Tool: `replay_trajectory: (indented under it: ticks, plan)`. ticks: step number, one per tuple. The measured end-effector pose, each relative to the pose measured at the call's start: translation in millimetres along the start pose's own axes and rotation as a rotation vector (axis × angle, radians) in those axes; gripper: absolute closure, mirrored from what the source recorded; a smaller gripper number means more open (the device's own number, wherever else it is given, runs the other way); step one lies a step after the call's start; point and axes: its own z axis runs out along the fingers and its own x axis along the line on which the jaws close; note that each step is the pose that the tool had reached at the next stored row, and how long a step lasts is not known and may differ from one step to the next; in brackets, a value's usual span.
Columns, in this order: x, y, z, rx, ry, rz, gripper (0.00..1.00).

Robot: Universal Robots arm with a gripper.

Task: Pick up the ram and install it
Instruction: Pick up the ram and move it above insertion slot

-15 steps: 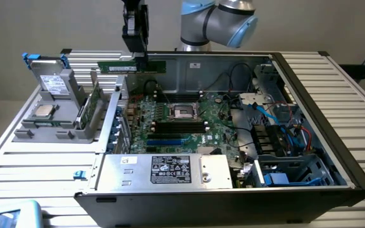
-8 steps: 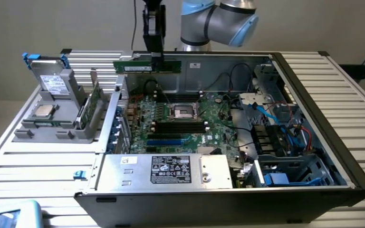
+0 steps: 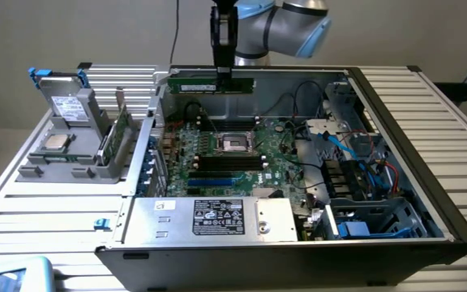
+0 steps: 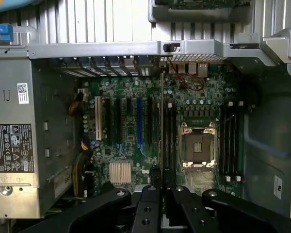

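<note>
Transport stage: the hand point(image 3: 224, 72), clamped on the ram point(image 3: 211, 86) (gripped at its top edge), hangs above the motherboard point(image 3: 274, 143); seating likely calls for squaring it over a black slot point(image 3: 230, 162).

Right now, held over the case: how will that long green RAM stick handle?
The long, thin green ram stick looks stiff: it sits level in the end effector, no sag. Thin, so likely light. Gripped at one spot, it could pivot if bumped.
</note>
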Motion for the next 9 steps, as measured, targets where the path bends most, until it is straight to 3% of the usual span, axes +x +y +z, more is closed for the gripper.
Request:
replay_trajectory:
  ticks: [7,9]
  plan:
    - [1.0,-20.2,0.3,0.0008,-0.0001,0.000,0.87]
    - [1.1,-22.1,1.1,0.0065,0.0001,0.000,0.87]
